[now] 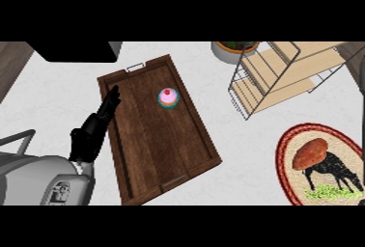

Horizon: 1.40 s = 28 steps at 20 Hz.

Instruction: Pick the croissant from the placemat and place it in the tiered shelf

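A brown croissant (311, 153) lies on the oval placemat (322, 164), which has a red woven rim and a black horse picture, at the right of the counter. The tiered shelf (285, 72) of wire and light wood stands at the back right, above the placemat. My left hand (96, 128) shows at the left, fingers straight and pointing up along the left rim of a wooden tray, holding nothing. It is far from the croissant. My right hand does not show in the head view.
A dark wooden tray (153, 159) lies tilted in the middle with a pink cupcake (168, 98) on it. A potted plant (233, 49) stands beside the shelf. A black box (75, 50) sits at the back left, and my grey arm shows (43, 181) at the lower left.
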Motion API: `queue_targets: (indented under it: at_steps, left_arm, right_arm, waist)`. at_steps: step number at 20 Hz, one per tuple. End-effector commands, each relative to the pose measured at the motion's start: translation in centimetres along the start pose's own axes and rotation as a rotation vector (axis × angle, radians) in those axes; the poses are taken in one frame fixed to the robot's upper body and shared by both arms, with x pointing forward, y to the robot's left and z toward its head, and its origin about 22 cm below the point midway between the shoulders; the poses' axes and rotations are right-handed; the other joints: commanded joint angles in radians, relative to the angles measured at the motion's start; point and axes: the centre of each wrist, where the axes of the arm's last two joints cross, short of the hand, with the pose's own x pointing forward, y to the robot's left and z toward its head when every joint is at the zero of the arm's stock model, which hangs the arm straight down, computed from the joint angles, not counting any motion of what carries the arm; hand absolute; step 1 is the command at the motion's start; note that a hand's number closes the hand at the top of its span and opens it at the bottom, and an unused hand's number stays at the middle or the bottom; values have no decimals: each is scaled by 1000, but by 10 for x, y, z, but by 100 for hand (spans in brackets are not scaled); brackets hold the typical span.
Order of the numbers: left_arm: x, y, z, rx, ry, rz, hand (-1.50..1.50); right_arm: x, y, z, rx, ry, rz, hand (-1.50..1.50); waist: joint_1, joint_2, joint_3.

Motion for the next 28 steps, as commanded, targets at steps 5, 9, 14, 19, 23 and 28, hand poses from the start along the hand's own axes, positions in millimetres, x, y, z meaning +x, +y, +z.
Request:
queue_targets:
  at_steps: [5, 9, 14, 19, 23, 28]
  left_arm:
    - [9, -1, 0, -8, 6, 6, 0]
    - [-15, 10, 5, 4, 7, -3, 0]
    - [0, 17, 9, -4, -7, 2, 0]
    - [2, 13, -6, 17, 0, 2, 0]
    - [-3, 3, -10, -10, 1, -8, 0]
    - [-1, 0, 1, 12, 2, -2, 0]
  right_arm:
    - [-30, -8, -7, -66, 148, 174, -150]
    - [-46, -14, -10, -81, 198, 63, -150]
    - [-37, -22, -16, -68, 201, -90, -150]
    - [-17, -22, -10, 9, 174, -167, -150]
    - [-17, -59, -24, -47, 189, -233, -150]
    - [-16, -110, -43, -218, 258, -425, -150]
  waist:
    - [-2, 2, 3]
    - [0, 4, 3]
    - [1, 1, 3]
    - [-8, 0, 3]
    - [-10, 1, 3]
    - [-6, -1, 3]
